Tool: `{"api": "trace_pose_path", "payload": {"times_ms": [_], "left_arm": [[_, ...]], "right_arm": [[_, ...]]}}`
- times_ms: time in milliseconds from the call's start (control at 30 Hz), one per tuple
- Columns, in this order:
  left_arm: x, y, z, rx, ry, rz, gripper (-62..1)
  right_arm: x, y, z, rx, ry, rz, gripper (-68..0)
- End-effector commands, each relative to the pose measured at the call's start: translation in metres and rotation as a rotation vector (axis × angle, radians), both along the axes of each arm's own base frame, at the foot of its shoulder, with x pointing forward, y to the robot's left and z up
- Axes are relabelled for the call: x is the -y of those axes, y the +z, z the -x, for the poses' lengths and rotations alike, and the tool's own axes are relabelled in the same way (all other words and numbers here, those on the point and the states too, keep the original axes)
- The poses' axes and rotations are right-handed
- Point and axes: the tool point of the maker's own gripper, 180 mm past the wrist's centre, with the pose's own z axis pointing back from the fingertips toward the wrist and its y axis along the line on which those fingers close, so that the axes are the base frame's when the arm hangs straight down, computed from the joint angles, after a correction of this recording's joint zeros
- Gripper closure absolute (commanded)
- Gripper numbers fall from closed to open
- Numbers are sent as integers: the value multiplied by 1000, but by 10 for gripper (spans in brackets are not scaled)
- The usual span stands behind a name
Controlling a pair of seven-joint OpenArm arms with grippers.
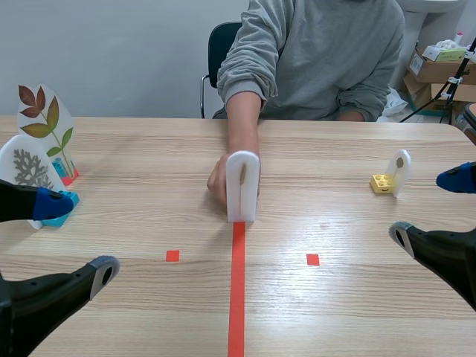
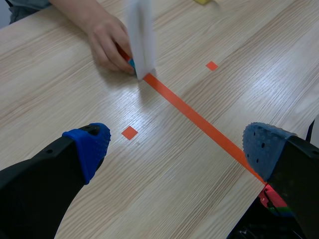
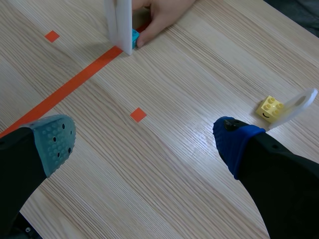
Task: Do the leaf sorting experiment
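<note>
- Centre: upright white card (image 1: 242,186); person's hand (image 1: 218,183) touching behind it.
- Left edge: two leaf cards (image 1: 44,126).
- Right: small card (image 1: 400,169) on yellow block (image 1: 382,183).
- Passage: bare table (image 1: 149,216) between these.

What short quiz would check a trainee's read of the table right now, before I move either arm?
1. True or false: the person's hand is at the base of the white card standing at the tape line's far end.
2. The brick holding the small card is: A red, B yellow, C green.
3. Fill in: the left pincer and right pincer both stand ___.
Key: 1 true; 2 B; 3 open.
</note>
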Motion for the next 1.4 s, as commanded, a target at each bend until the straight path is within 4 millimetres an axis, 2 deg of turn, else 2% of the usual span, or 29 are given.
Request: {"api": "trace_pose_path", "payload": {"times_ms": [0, 1367], "left_arm": [[1, 4, -2, 13, -2, 14, -568], [0, 0, -1, -8, 25, 15, -568]], "right_arm": [[0, 6, -3, 21, -3, -15, -564], [0, 6, -3, 21, -3, -15, -564]]}}
